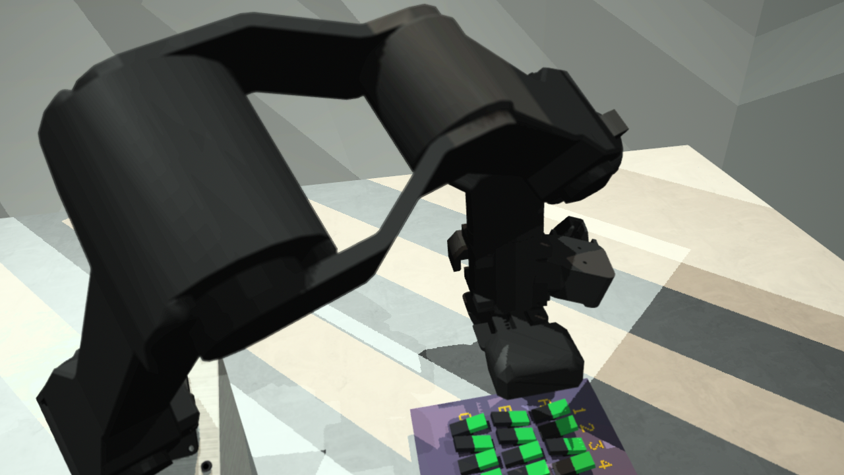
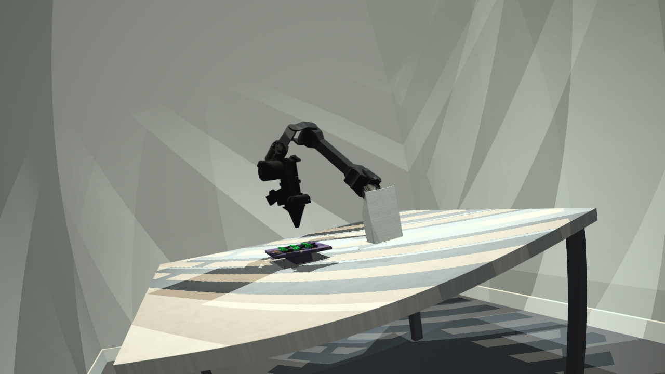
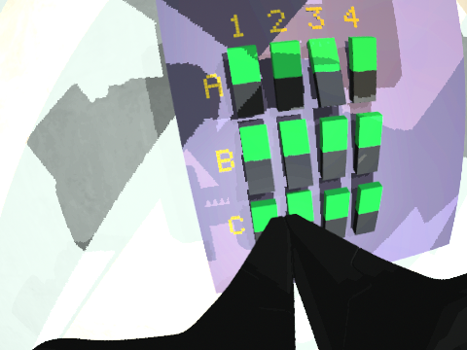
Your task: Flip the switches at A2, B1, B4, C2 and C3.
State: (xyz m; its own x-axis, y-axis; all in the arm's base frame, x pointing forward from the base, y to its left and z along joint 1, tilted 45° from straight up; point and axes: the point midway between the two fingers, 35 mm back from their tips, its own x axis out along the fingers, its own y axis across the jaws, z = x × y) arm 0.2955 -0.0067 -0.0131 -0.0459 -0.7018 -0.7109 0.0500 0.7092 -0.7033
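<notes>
The purple panel (image 1: 433,440) (image 2: 325,247) (image 3: 420,160) bears three rows of green-and-dark rocker switches. In the wrist view, A2 (image 3: 286,63), B1 (image 3: 255,143) and B4 (image 3: 369,130) show whole. C2 (image 3: 301,201) is partly covered by the fingers, and C3 (image 3: 336,205) shows mostly free. Green halves are on the far side; I cannot tell surely which ends are raised. My gripper (image 2: 296,226) (image 3: 284,227) is shut and empty. It points down, with a clear gap above the panel in the exterior view. Its fingertips appear over the lower part of C1 and C2 in the wrist view.
The panel sits on a low dark stand on the table (image 2: 385,283). The arm's pale base block (image 2: 383,216) stands to the right of the panel in the exterior view. Patches of light and shadow cross the table and panel.
</notes>
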